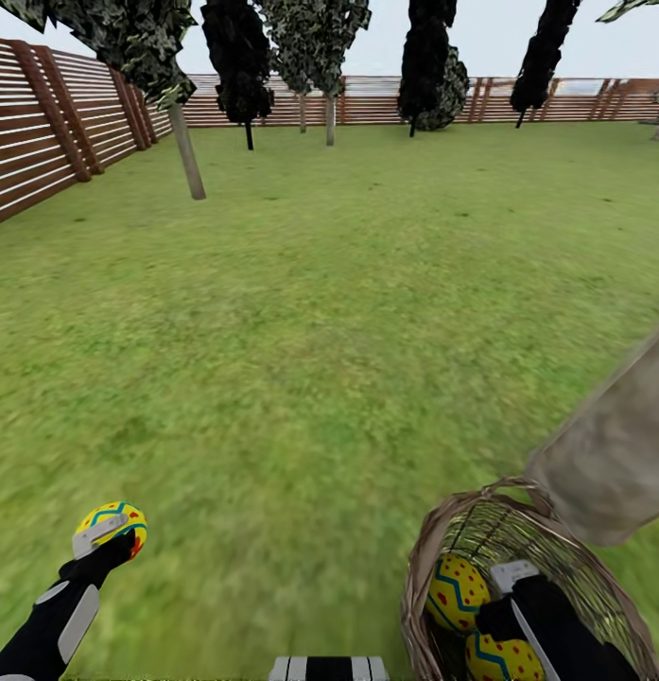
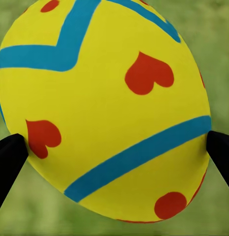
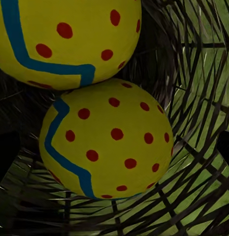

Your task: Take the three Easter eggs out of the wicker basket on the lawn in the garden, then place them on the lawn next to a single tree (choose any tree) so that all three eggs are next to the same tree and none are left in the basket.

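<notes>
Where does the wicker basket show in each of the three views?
Head view: the basket sits at the lower right, around the right arm, with two eggs inside.
Left wrist view: not in it; the egg held in the left pincer and grass appear.
Right wrist view: its woven wall curves around the eggs.
Shared landmark: the dotted egg inside it.

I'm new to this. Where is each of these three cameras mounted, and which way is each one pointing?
Head view: on the robot's head, looking forward and down over the lawn toward fence and trees; both arms show, left gripper holding an egg, right arm inside the basket.
Left wrist view: near the left gripper, facing the held egg; dark fingertips show.
Right wrist view: inside the basket, facing two eggs.
Shared: head view shows the same eggs.
</notes>
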